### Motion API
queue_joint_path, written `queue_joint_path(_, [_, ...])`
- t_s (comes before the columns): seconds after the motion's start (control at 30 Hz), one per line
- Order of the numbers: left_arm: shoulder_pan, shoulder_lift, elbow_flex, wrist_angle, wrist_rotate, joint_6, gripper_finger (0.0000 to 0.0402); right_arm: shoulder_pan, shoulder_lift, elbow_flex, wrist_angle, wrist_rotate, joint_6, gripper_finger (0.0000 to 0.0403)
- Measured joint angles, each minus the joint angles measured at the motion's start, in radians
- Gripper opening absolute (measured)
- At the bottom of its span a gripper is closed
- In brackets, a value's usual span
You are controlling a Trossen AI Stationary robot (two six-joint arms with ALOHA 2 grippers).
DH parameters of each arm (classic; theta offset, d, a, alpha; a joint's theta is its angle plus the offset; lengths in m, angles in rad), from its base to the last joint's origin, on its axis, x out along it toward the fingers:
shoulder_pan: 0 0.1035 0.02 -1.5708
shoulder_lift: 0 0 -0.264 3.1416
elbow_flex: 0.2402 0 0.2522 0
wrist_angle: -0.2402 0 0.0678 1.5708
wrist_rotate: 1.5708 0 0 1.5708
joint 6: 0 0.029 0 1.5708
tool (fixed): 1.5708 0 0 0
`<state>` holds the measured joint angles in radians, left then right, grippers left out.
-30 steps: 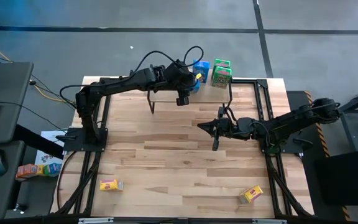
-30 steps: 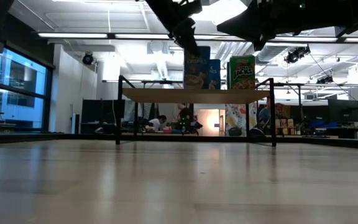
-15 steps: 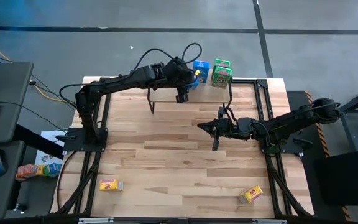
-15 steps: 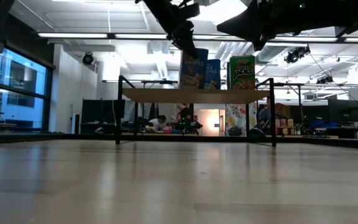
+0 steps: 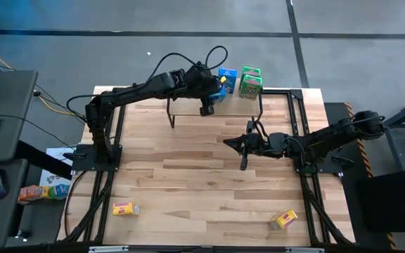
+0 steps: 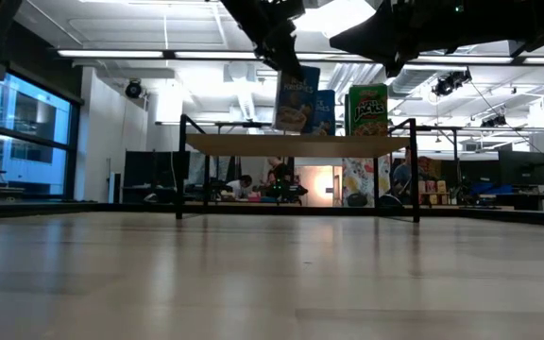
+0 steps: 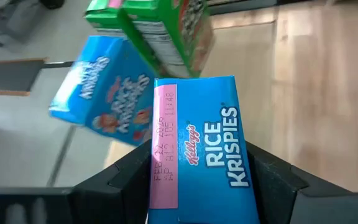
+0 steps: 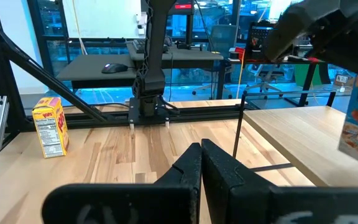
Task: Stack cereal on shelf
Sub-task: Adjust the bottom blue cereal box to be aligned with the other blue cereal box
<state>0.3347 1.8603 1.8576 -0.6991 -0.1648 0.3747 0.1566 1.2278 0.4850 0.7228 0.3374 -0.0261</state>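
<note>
The shelf (image 5: 238, 105) (image 6: 296, 144) stands at the table's far middle. A blue cereal box (image 5: 226, 76) (image 6: 324, 111) and two green ones (image 5: 250, 81) (image 6: 367, 110) stand upright on its top toward the right end. My left gripper (image 5: 215, 86) (image 7: 197, 168) is over the shelf, shut on a second blue cereal box (image 6: 297, 99) (image 7: 194, 149), just left of the standing blue one (image 7: 104, 99). My right gripper (image 5: 225, 143) (image 8: 201, 163) hovers shut and level over the table's middle, holding nothing. Two yellow cereal boxes (image 5: 126, 208) (image 5: 284, 219) lie near the front edge. My left gripper pinches the blue box between its two fingers (image 7: 114, 186), one on each of two opposite sides (image 7: 160, 190). The fingers slant down at it from the table's left. The box hangs below them, tilted, its lower edge (image 6: 296, 129) just above the shelf top.
Black frame rails (image 5: 297, 119) run along both table sides. One yellow box (image 8: 50, 126) stands out in the right wrist view by the left arm's base. Bare wood lies between the shelf and the front edge.
The held blue box has tipped from upright to a slant, and its lower edge has come slightly off the shelf top. My left gripper has stayed over the same spot. My right arm has kept still.
</note>
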Motion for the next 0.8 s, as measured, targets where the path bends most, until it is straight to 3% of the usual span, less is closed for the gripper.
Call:
queue_joint_path(0.23, [0.0, 0.0, 0.0, 0.0, 0.026, -0.032, 0.0204, 0.0, 0.0, 0.0, 0.0, 0.006, 0.0, 0.0])
queue_joint_path(0.4, [0.0, 0.0, 0.0, 0.003, 0.025, -0.033, 0.0204, 0.0, 0.0, 0.0, 0.0, 0.075, 0.027, 0.0])
queue_joint_path(0.8, [0.0, 0.0, 0.0, -0.002, 0.025, -0.05, 0.0204, 0.0, 0.0, 0.0, 0.016, 0.073, 0.026, 0.0])
